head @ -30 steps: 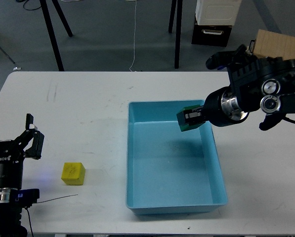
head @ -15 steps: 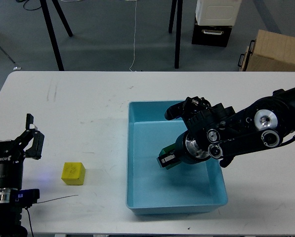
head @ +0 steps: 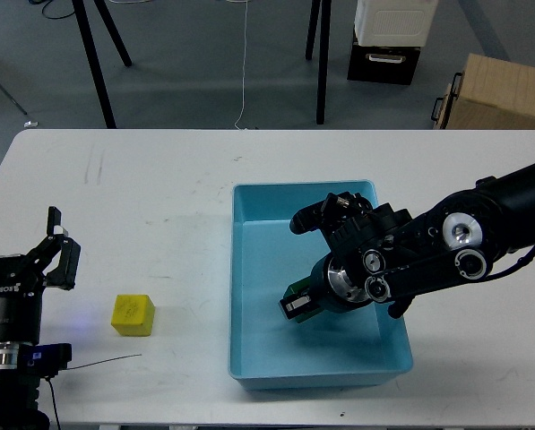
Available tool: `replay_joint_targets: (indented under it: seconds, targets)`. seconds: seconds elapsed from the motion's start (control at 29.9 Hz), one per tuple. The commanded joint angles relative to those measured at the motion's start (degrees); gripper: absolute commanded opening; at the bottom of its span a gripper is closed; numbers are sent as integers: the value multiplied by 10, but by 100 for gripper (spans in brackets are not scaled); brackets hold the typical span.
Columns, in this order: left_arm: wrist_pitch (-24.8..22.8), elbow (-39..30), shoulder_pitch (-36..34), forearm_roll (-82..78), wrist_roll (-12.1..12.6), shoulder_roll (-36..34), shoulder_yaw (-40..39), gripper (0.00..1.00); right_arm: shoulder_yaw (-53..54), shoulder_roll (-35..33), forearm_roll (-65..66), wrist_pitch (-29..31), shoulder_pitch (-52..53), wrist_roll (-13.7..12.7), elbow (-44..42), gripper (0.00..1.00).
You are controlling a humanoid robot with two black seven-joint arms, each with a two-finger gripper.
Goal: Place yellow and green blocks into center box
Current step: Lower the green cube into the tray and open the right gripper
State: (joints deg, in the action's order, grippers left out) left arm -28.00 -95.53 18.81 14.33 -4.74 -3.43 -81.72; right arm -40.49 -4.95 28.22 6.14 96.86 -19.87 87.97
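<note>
The right gripper (head: 298, 305) reached down inside the blue box (head: 249, 296), its two fingers clamped on the green block (head: 296, 296), which sat at the gripper's very tip, low over the box floor toward the middle of the bin. Whether the block touched the floor could not be told. Only a sliver of the block showed: dark green, squared edges, mostly hidden by the fingers and the black wrist behind it. The arm came in from the right edge, crossing over the box's right wall. Well apart, on the white table (head: 159, 197) to the left of the box, the yellow block (head: 133, 314) lay alone, a small bright cube resting flat with a faint mark on its upper face. The left gripper (head: 56, 248) hung near the table's left edge, just up and left of the yellow block, not touching it, its fingers spread apart and holding nothing.
</note>
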Motion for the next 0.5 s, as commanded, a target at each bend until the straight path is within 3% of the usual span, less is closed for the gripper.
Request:
replay_joint_targets:
  seconds: [0.0, 0.2, 0.47]
  targets:
    - [0, 0, 0, 0, 0, 0, 0, 100, 1, 0, 0, -1, 0, 0, 0, 66]
    - [0, 0, 0, 0, 0, 0, 0, 100, 1, -1, -1, -2, 1, 0, 0, 75]
    - [0, 0, -3, 0, 0, 0, 1, 100, 21, -19, -36, -2, 37, -1, -29, 76]
